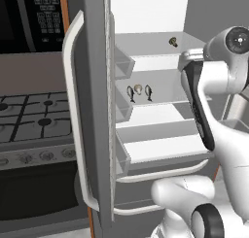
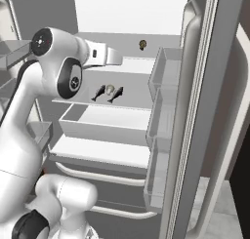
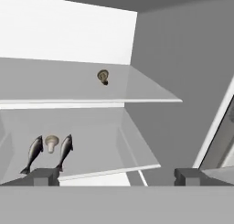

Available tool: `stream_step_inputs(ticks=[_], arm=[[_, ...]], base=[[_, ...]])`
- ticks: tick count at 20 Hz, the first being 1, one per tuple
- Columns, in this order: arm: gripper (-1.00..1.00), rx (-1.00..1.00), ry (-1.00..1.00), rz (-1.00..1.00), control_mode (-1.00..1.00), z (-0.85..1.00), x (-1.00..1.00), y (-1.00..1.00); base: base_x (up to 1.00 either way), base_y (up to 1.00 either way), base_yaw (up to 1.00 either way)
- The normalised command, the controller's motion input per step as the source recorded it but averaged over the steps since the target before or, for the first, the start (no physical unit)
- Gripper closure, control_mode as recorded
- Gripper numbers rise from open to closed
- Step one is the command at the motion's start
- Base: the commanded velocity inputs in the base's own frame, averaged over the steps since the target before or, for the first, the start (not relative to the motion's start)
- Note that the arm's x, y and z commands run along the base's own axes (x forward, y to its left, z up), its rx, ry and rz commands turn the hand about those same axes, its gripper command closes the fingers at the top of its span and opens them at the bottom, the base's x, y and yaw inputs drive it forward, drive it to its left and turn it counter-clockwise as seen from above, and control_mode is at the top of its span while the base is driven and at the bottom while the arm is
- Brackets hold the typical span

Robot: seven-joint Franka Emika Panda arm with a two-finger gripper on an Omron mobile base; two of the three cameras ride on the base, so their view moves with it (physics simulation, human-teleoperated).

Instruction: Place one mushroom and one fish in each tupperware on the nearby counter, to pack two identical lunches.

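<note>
- Open fridge interior (image 2: pixel 127 18) fills the background: we count three pale shelves and, on the open door (image 1: pixel 97 110), three clear door bins.
- We count two fish (image 3: pixel 35 151), dark and slender, on the middle shelf (image 3: pixel 105 141); the second fish (image 3: pixel 66 149) lies just beside the first, both pointing the same way.
- We count two mushrooms. One pale mushroom (image 3: pixel 51 142) sits between the two fish, close to both.
- One darker mushroom (image 3: pixel 103 76) sits alone on the upper shelf (image 3: pixel 137 93), well apart from the fish group.
- From the right base camera, the fish (image 2: pixel 99 92) (image 2: pixel 116 93) and pale mushroom (image 2: pixel 110 89) sit near the shelf front.
- We see the gripper (image 3: pixel 116 176) spread wide, holding nothing; its fingertips (image 3: pixel 43 176) stand in front of the middle shelf, left tip below the fish.
- A black gas stovetop (image 1: pixel 29 116) sits left of the fridge door, an oven beneath it.
</note>
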Motion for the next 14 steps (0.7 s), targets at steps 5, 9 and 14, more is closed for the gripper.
stream_step_inputs(ticks=[5, 9, 14], arm=[[-1.00, 0.00, 0.05, 0.00, -1.00, 0.00, 0.43, -0.08], [-1.00, 0.00, 0.03, 0.00, -1.00, 0.00, 0.46, 0.00], [-1.00, 0.00, 0.00, 0.00, -1.00, 0.00, 0.53, 0.00]], base=[[0.00, 0.00, 0.00], [0.00, 0.00, 0.00], [0.00, 0.00, 0.00]])
